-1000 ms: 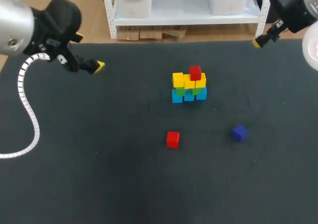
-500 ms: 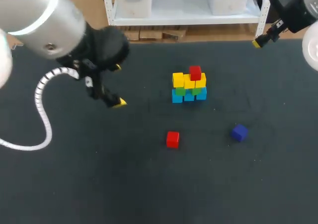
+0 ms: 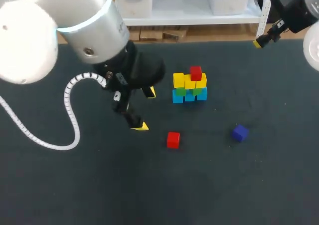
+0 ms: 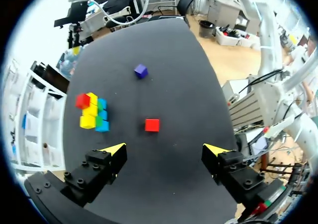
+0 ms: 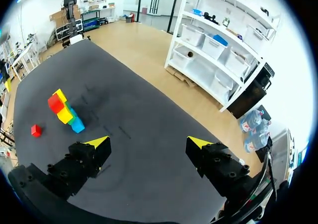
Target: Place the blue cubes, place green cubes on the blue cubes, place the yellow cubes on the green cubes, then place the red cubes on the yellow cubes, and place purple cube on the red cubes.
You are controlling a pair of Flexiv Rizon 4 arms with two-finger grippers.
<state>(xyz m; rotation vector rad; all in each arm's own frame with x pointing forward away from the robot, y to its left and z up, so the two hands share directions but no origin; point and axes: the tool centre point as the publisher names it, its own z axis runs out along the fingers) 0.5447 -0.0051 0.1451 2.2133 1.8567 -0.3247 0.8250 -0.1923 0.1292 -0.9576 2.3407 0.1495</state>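
A small tower (image 3: 189, 85) stands mid-table: blue cubes at the base, green above them, yellow cubes on those, and one red cube (image 3: 196, 73) on top. A loose red cube (image 3: 173, 139) lies in front of the tower, and a purple cube (image 3: 240, 133) lies to its right. My left gripper (image 3: 145, 109) hangs open and empty just left of the loose red cube. In the left wrist view that cube (image 4: 152, 125) lies ahead of the open left gripper (image 4: 165, 149). My right gripper (image 5: 148, 143) is open and empty at the table's far right corner, far from the tower (image 5: 63, 112).
The dark table mat (image 3: 224, 185) is bare around the cubes. My left arm's white cable (image 3: 70, 120) loops over the mat's left half.
My left arm has swung from the table's far left toward the middle and down, bringing its open gripper beside the loose red cube. The right arm and all cubes stayed put.
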